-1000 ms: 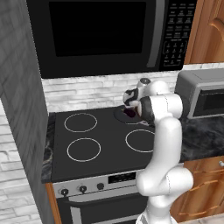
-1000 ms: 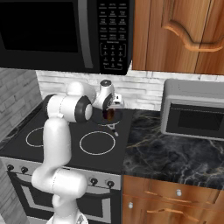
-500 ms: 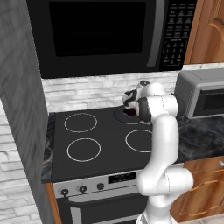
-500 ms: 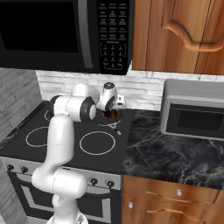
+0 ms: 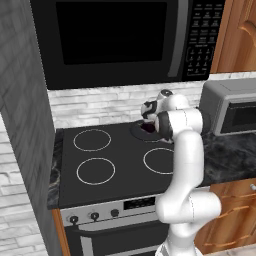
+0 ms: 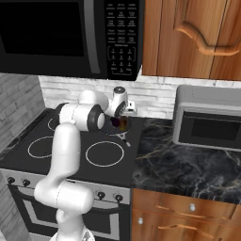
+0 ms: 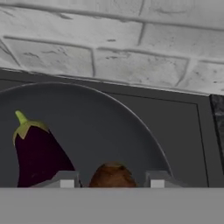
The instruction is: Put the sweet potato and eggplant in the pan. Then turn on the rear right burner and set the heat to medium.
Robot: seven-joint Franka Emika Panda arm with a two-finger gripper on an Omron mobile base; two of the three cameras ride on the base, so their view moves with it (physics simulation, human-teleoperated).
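The pan (image 7: 109, 127) is a dark round skillet standing at the back right of the cooktop, over the rear right burner, which it hides. In the pan's left part lies the glossy purple eggplant (image 7: 37, 153) with its green cap. The reddish-brown sweet potato (image 7: 111, 175) rests on the pan floor between my fingertips (image 7: 68, 179), with a thin gap on each side. My gripper (image 7: 112, 180) hangs low over the pan (image 5: 137, 131), open, close to the brick wall. From the right, the gripper (image 6: 121, 117) shows above the pan's thin handle (image 6: 124, 137).
Three bare white burner rings (image 5: 95, 170) mark the rest of the black cooktop. Knobs (image 5: 94, 215) line the stove front. A black microwave (image 5: 120, 35) hangs overhead. A grey toaster oven (image 6: 207, 124) stands on the dark marble counter (image 6: 188, 164) at the right.
The arm's upper part has drawn a little toward the back wall, while the hand stays over the pan.
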